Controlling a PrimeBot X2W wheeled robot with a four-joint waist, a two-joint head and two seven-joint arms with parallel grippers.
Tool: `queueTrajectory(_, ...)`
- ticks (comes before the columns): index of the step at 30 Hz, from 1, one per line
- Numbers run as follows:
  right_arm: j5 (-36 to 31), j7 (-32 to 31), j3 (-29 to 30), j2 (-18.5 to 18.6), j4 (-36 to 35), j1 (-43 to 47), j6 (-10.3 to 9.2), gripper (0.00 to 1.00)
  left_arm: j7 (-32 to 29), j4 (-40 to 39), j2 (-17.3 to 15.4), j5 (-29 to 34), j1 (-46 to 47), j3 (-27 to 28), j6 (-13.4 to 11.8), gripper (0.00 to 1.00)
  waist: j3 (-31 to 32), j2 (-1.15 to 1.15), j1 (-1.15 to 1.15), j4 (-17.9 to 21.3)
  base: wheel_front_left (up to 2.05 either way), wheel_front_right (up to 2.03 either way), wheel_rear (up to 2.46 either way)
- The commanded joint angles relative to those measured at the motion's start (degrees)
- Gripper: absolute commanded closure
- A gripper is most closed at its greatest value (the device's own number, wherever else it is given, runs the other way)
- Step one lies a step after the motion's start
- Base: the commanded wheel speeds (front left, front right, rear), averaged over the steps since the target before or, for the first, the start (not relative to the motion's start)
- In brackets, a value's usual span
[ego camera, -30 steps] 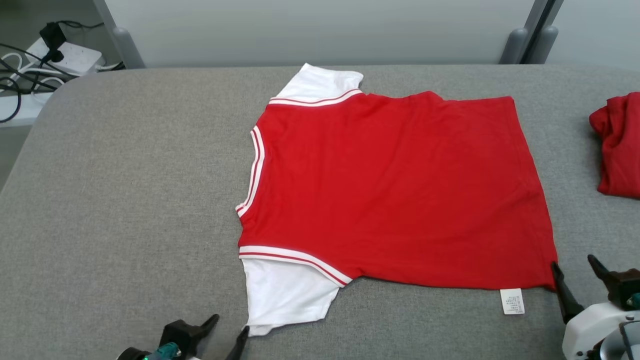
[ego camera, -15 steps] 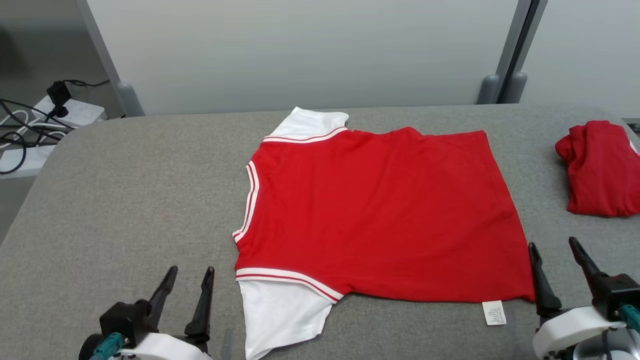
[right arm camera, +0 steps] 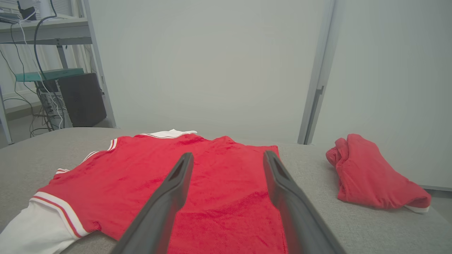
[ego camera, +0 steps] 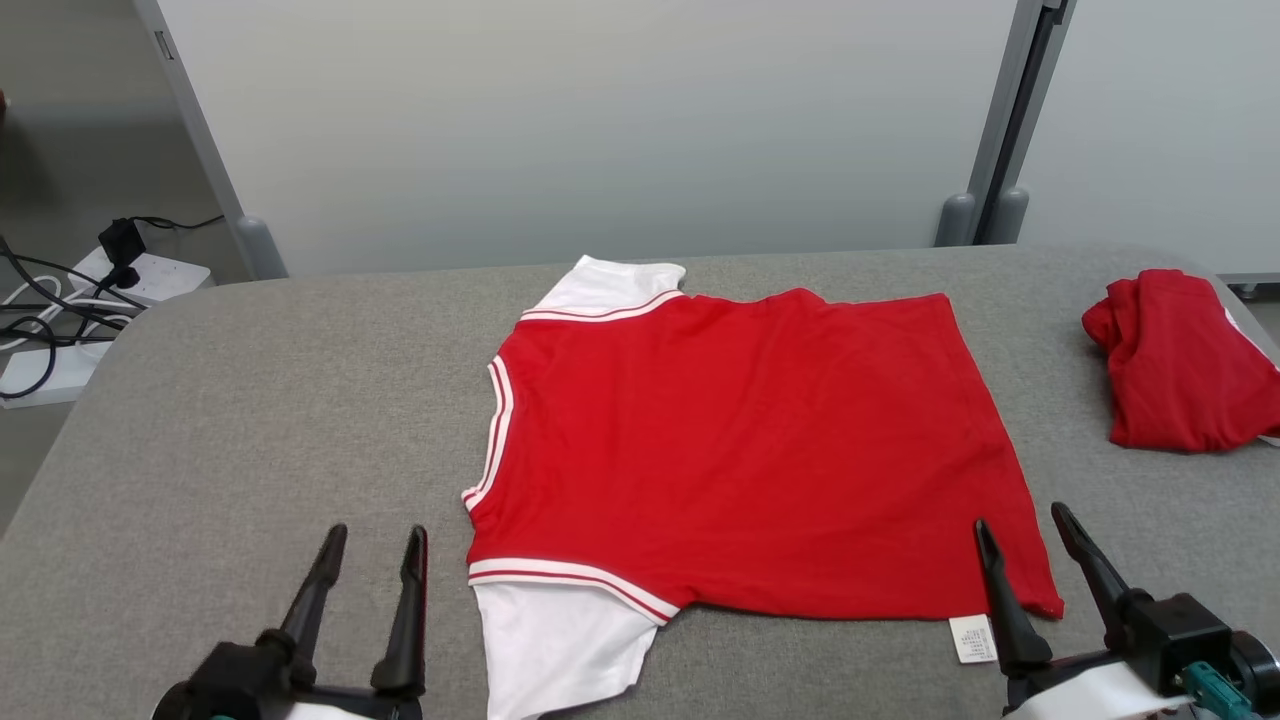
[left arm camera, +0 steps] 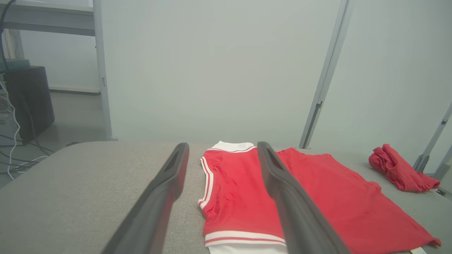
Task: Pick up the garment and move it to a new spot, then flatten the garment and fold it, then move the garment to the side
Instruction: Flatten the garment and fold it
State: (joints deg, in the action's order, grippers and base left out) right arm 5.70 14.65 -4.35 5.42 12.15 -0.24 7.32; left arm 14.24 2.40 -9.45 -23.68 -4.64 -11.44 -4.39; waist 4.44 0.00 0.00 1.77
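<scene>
Head view: a red short-sleeved cotton shirt with white sleeves and striped trim [ego camera: 740, 450] lies spread flat in the middle of the grey fabric-covered desk [ego camera: 250, 400], collar toward the left edge and hem toward the right edge. That flat lay suggests the flattening is done and the fold comes next.

The left gripper [ego camera: 378, 531] waits at the near edge just beside the near white sleeve [ego camera: 555, 640], jaws wide apart and empty. The right gripper [ego camera: 1022, 518] stands over the near hem corner by the white care label [ego camera: 972, 638], equally wide, with nothing clamped. Placed so, each probably aims at one end of the near side.

A crumpled red cloth bundle [ego camera: 1170, 370] sits at the right edge, well apart.
</scene>
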Motion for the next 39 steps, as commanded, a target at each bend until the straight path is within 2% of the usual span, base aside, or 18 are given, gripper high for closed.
queueTrajectory(1,0.97,0.35,-1.71,0.83,-1.96,-0.19,0.17,0.0,0.74,-1.4,-0.58,2.57,0.55,2.05,1.16,0.0,0.21,0.0,0.0,0.13,0.0,0.0,0.0)
queueTrajectory(3,1.86,0.35,-1.61,0.97,-2.45,0.81,0.17,0.0,0.74,-1.14,-1.1,6.6,-0.64,1.73,1.99,0.0,0.45,0.0,0.0,0.28,0.0,0.0,0.0)
queueTrajectory(7,4.63,0.35,-1.2,0.94,-4.72,3.21,0.17,0.0,0.75,-0.54,0.99,9.53,-2.97,2.95,2.71,0.0,0.98,0.0,0.0,0.33,0.0,0.0,0.0)
queueTrajectory(15,7.68,0.35,-2.81,3.03,-8.93,7.83,0.17,0.0,0.75,-0.41,4.21,11.5,-5.72,5.83,4.85,0.0,1.49,0.0,0.0,0.36,0.0,0.0,0.0)
queueTrajectory(26,8.63,0.35,-3.66,3.83,-9.42,8.1,0.17,0.0,0.75,1.37,5.85,13.43,-5.77,7.46,7.17,0.0,1.29,0.0,0.0,0.55,0.0,0.0,0.0)
queueTrajectory(33,8.71,0.35,-3.21,3.87,-9.82,8.11,0.17,0.0,0.28,10.91,6.27,11.3,-5.19,5.39,8.64,0.0,0.9,0.0,0.0,0.37,0.0,0.0,0.0)
queueTrajectory(39,8.71,0.35,-3.42,3.88,-10.09,7.8,0.17,0.0,-0.63,18.17,6.44,9.23,-1.75,3.62,8.36,0.0,-0.02,0.0,0.0,0.31,0.0,0.0,0.0)
